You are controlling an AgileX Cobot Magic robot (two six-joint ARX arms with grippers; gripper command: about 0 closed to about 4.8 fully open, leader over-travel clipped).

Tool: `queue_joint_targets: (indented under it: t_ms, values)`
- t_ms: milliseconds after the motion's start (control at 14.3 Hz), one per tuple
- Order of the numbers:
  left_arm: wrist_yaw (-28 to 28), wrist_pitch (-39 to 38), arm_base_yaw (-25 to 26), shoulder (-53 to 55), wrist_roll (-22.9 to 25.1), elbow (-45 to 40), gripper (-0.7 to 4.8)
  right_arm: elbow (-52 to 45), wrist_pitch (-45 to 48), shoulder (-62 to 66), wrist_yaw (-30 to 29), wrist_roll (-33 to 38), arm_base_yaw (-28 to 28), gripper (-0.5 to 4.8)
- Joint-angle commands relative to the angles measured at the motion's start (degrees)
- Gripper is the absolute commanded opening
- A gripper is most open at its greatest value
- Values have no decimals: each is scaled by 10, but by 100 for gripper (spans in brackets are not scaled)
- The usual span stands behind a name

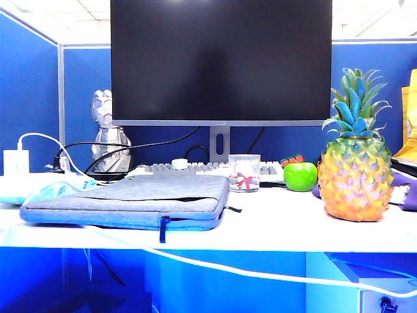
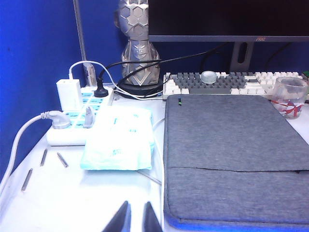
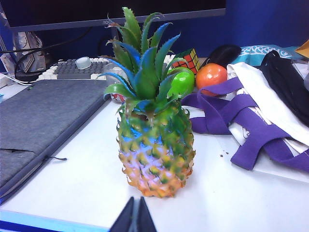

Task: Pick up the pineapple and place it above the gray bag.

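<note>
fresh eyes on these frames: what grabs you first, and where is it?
The pineapple, orange-yellow with a spiky blue-green crown, stands upright on the right of the desk, the green apple just behind it. The gray bag lies flat on the left, before the keyboard and the big dark monitor. Both grippers hang back, shut and empty: left gripper near the bag's corner, right gripper facing the pineapple.

Both end effectors [image 2: 134, 217] [image 3: 134, 216] closed, empty.
</note>
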Motion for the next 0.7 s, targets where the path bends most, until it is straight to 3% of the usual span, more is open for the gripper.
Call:
queue_joint_targets:
  t_ms: [70,488,628,698]
  values:
    - [2,8,0,0,0,1,52,3,7,0,0,-2,0,-1]
    - [2,14,0,0,-3,1,52,3,11,0,0,-2,0,-1]
    - [8,27,0,0,-45,3,52,3,37,0,0,4,0,1]
    - [27,54,0,0,-64,7,53,3,63,0,0,24,0,35]
